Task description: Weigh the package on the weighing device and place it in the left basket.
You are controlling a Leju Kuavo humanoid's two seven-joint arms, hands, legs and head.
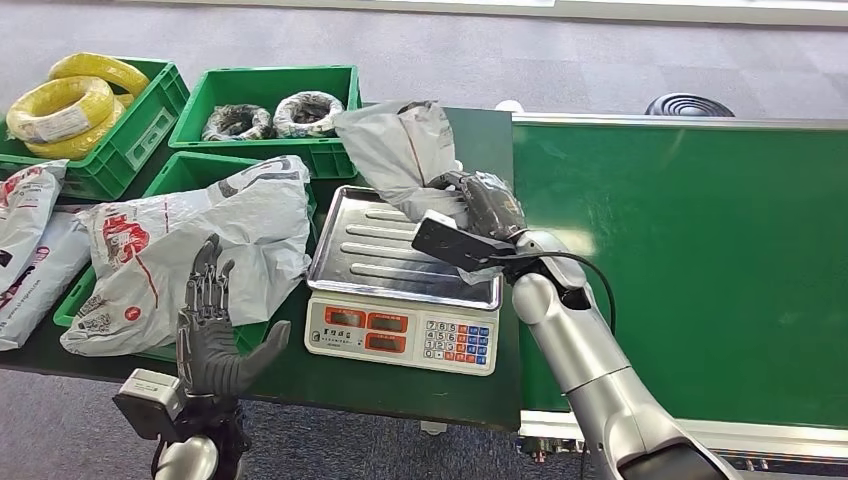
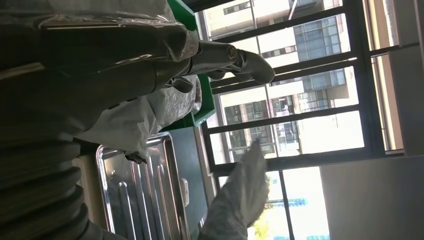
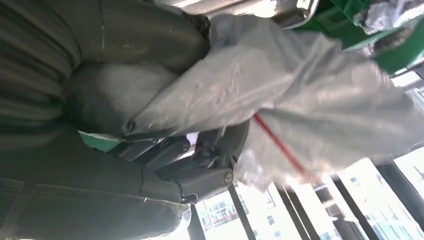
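Head view: green conveyor belt (image 1: 690,270) takes up the right side, dark green table (image 1: 400,385) to its left. On the table's left part, a green basket (image 1: 75,300) lies under a big grey mailer bag (image 1: 200,250) with red print, that bag draped over it and nearly hiding it; two more grey bags (image 1: 25,245) lie at the far left edge. Behind, a green crate (image 1: 150,110) with yellow cable coils (image 1: 65,105) and a second green crate (image 1: 270,95) with two wrapped coils (image 1: 275,115). Weighing scale (image 1: 405,285) sits centre, steel tray on top, red display and keypad facing the robot. Package (image 1: 395,150), a grey poly bag with a thin red line, is held up over the tray's far right corner; whether its lower end touches the tray I can't tell. Right hand (image 1: 490,205) grips it, fingers wrapped around the bag's lower end; right wrist view shows the dark fingers (image 3: 200,160) closed into the crumpled plastic (image 3: 300,100). Left hand (image 1: 210,320) is near the table's front edge, just in front of the big bag, fingers spread and pointing up, thumb out to the side, holding nothing. Left wrist view: the same hand's fingers (image 2: 235,57) extended, the scale's tray (image 2: 145,190) beyond them.
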